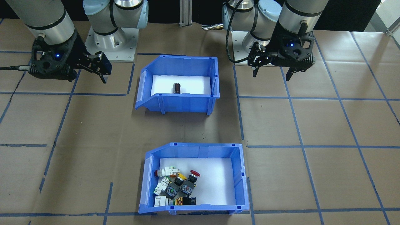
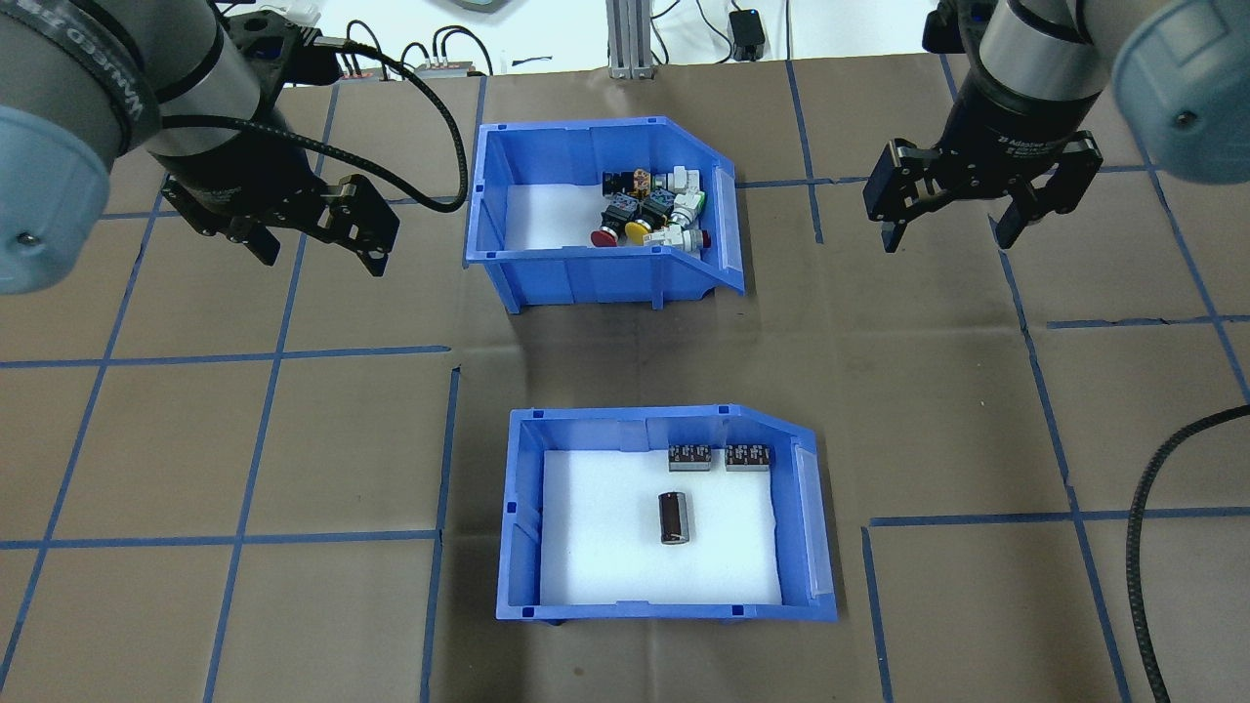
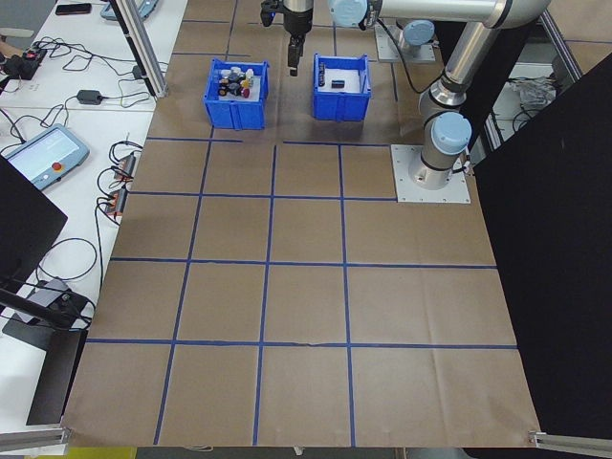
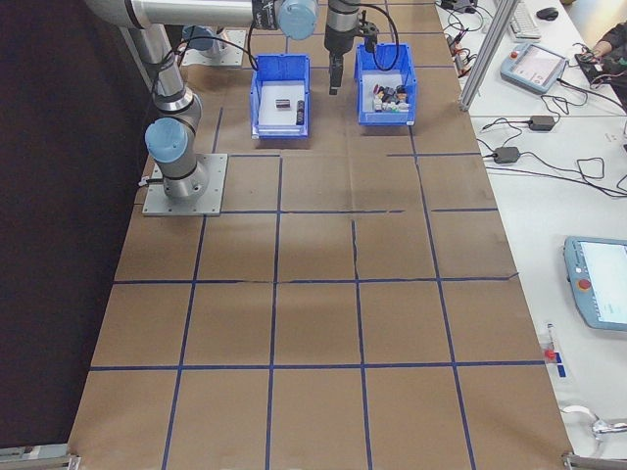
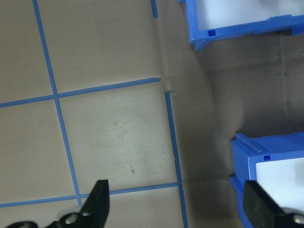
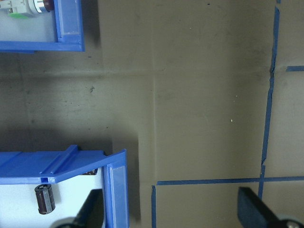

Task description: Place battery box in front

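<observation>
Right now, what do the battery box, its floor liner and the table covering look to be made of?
The battery box looks like moulded plastic, blue and slightly glossy, with ribbed walls and a translucent front lip. Its floor liner appears to be white foam or paper sheet, matte; which one is unclear. The table covering looks like brown kraft paper, creased at seams, gridded with blue tape.

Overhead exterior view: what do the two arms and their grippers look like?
Both arms have silver-grey tube links with pale blue joint caps and black bands. The left gripper and right gripper are black two-finger units on black wrist housings. A black cable loops from the left wrist; white lettering marks the left arm's collar.
</observation>
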